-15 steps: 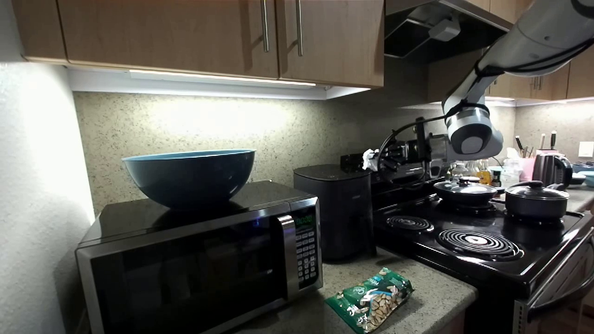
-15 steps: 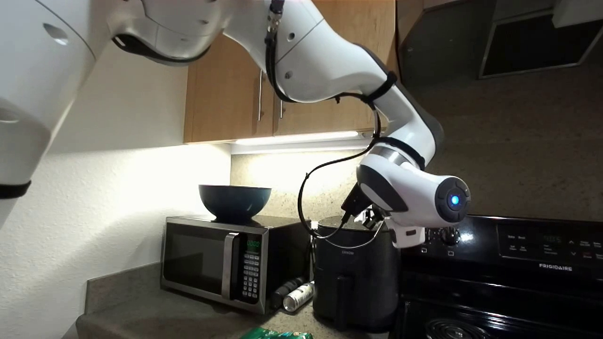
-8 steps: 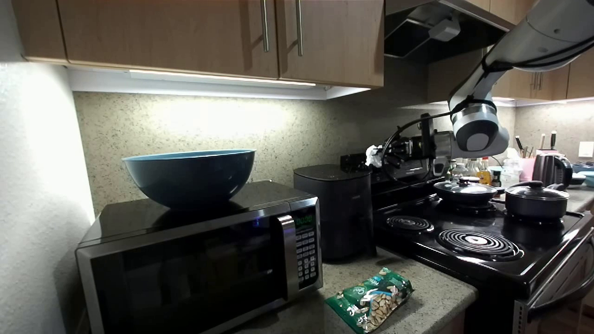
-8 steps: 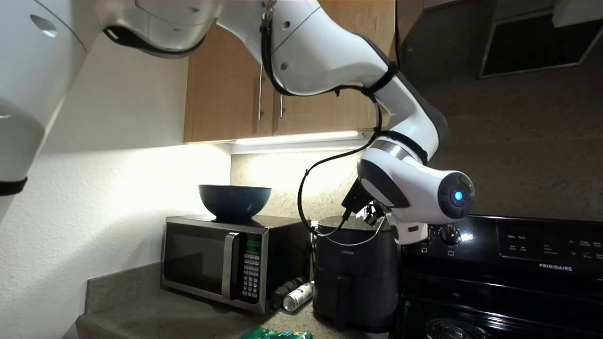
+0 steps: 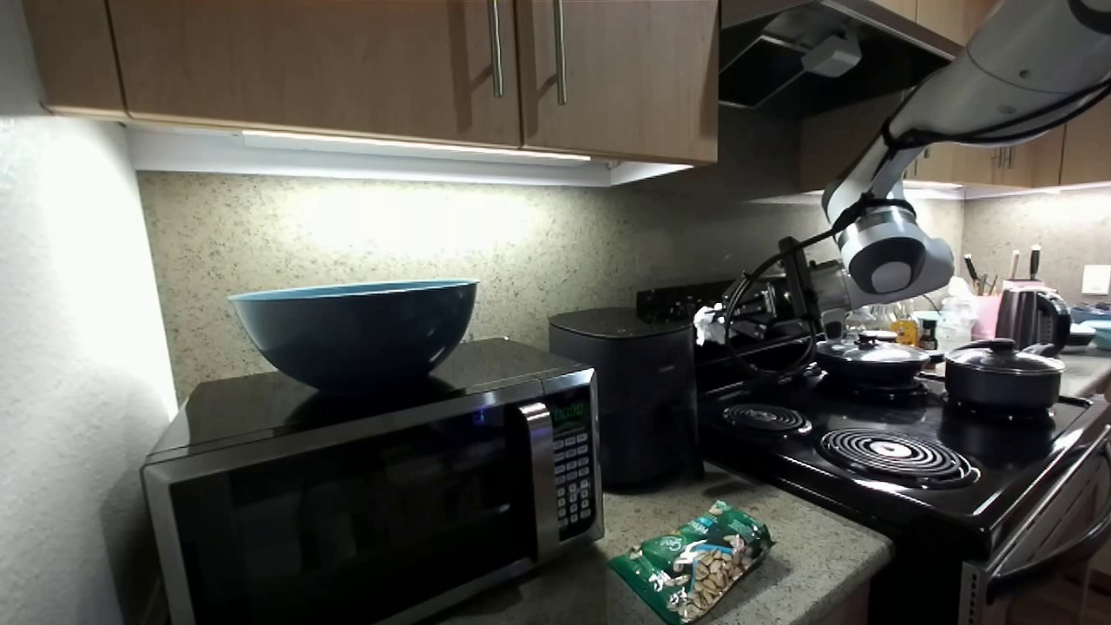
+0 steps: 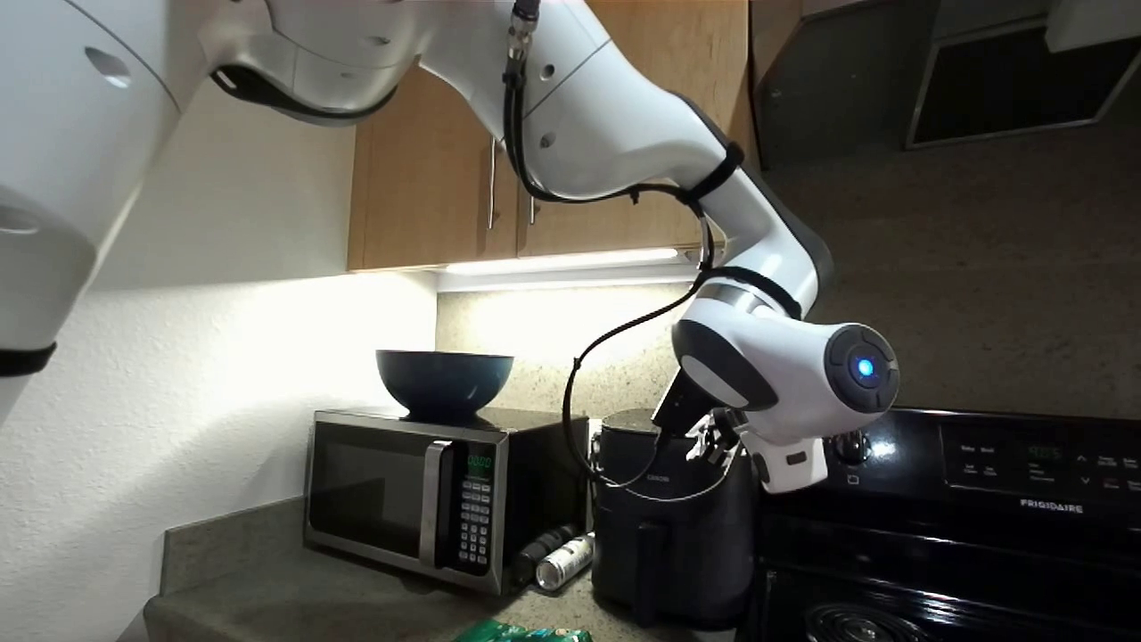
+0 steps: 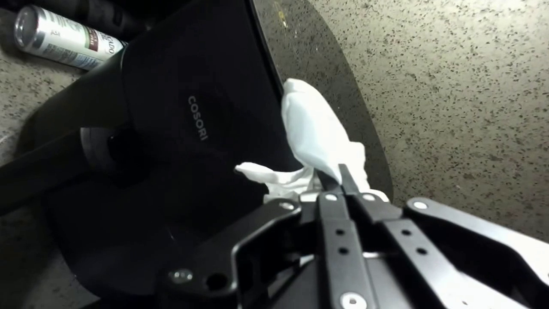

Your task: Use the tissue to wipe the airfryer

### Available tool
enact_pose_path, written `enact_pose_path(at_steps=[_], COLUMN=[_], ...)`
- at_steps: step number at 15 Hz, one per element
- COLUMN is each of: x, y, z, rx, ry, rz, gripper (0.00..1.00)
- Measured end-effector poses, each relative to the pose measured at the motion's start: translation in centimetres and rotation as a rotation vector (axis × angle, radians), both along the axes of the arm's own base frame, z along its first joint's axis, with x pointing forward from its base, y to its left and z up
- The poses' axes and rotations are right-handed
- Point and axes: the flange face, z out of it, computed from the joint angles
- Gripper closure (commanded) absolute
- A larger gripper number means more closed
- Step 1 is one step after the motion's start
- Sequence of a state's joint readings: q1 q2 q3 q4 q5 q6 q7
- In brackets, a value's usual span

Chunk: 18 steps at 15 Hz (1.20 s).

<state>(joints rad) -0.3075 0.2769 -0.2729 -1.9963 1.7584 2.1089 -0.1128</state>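
Wiping the fryer (image 7: 193,171), near and left of my tool (image 7: 339,176) in the wrist view, should go best with light, overlapping strokes, angled so no metal rubs. I have the tool pinched on the tissue (image 7: 313,128), bunched around its tips; whether it touches the fryer I can't tell. I read FRIGIDAIRE on the stove (image 6: 949,526), right of the tool in an exterior view; COSORI on the fryer; farther left of the tool, only CADO on a can (image 7: 70,40).

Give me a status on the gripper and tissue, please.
Gripper shut on tissue. Tissue near top of airfryer, contact unclear. Cable loops across airfryer in an exterior view.
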Motion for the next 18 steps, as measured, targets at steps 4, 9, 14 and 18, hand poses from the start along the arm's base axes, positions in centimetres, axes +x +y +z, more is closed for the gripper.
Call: enact_pose_path(at_steps=[4,9,14,18], x=[0.0,0.1,0.2,0.2], y=[0.1,1.3,2.2,2.2], z=[-0.2,-5.2,-6.9,-6.8], rx=[-0.004,-0.061,-0.079,-0.076], ry=[0.007,0.177,0.252,0.248], rz=[0.004,0.073,0.131,0.132], gripper=[0.97,0.97,0.97,0.98])
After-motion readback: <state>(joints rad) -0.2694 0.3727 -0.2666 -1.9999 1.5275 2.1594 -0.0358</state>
